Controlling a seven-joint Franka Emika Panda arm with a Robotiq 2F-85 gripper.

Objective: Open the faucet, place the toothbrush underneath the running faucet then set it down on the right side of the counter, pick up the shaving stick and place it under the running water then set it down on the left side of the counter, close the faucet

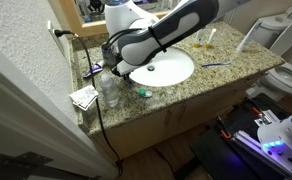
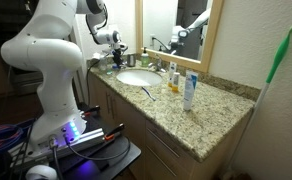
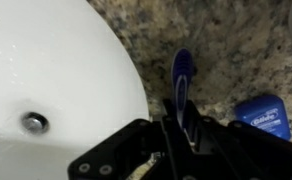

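"So, which step is this?"
"Picking up the toothbrush [image 3: 182,70] off the counter [image 3: 226,40], just beside the basin [image 3: 56,60]. Next it needs lifting and carrying under the tap. Whether water runs, I cannot tell."
"And the gripper [image 3: 182,118]?"
"Nearly closed, pinching the toothbrush handle."

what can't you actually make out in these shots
- Wrist view: the blue handle is clamped in the gripper. The fingers hide its lower end, so it could be the toothbrush or the shaver.
- Exterior view: the arm covers the back of the basin, so there is no telling whether water runs.
- Exterior view: the white tube is too small for its label to be read.
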